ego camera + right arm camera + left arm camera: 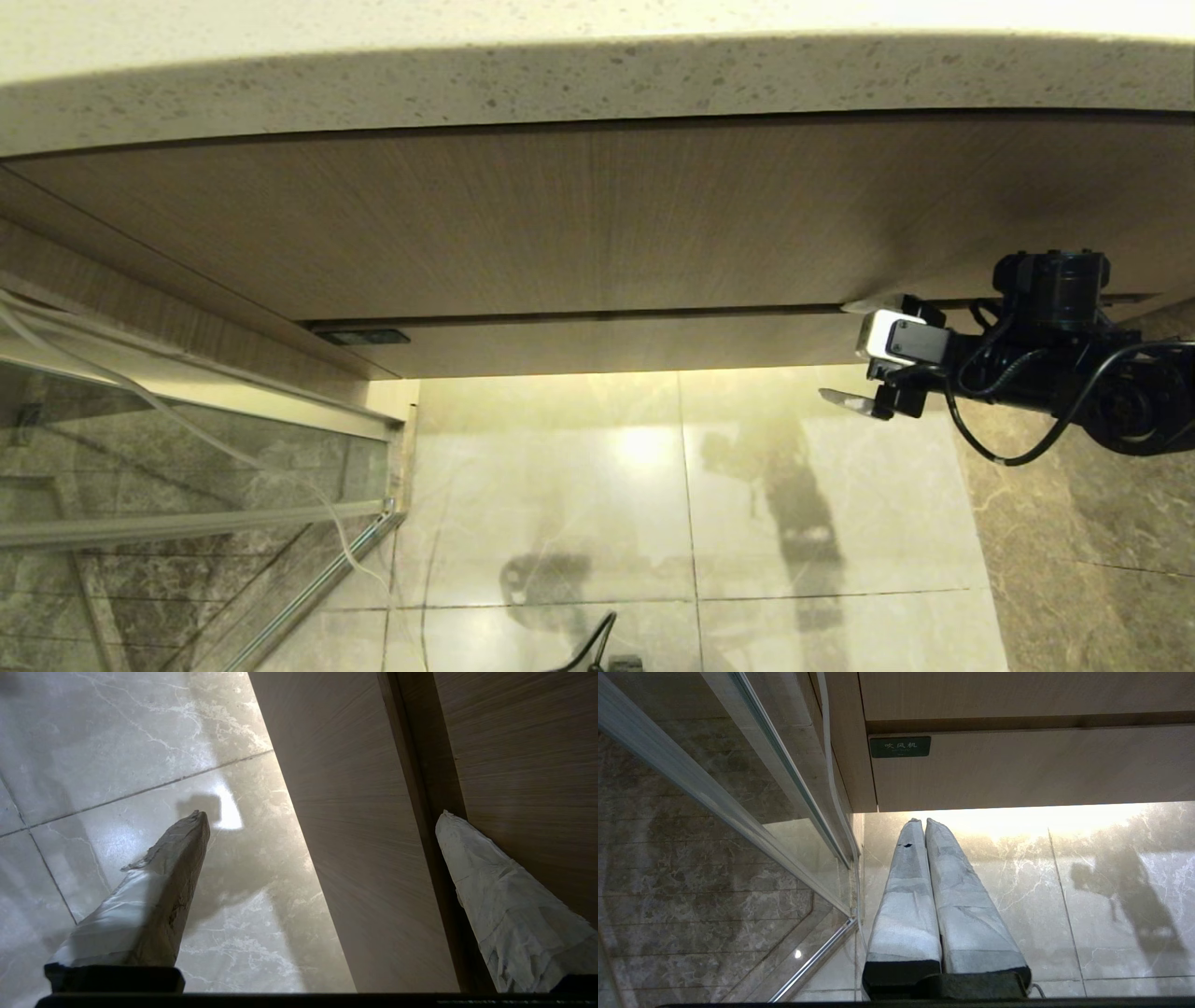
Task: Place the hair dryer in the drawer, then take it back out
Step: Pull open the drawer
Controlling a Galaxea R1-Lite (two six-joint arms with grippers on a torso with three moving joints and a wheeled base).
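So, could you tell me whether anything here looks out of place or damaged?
Nothing stands out. The drawer is shut flush under the counter, and the open right gripper straddles its front edge. No hair dryer is in view.

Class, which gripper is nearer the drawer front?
Right. The right gripper is open, straddling the drawer front's right end. The left gripper, shut, hangs back from its labelled left end.

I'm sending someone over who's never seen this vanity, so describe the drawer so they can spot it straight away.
Start at the speckled stone countertop; beneath it hangs a tall wood-grain panel. The drawer is the narrow wood-grain strip directly below that panel, shut, just above the lit floor tiles. Unlike the panel, it is low, has no handle, and carries a small dark label at its left end.
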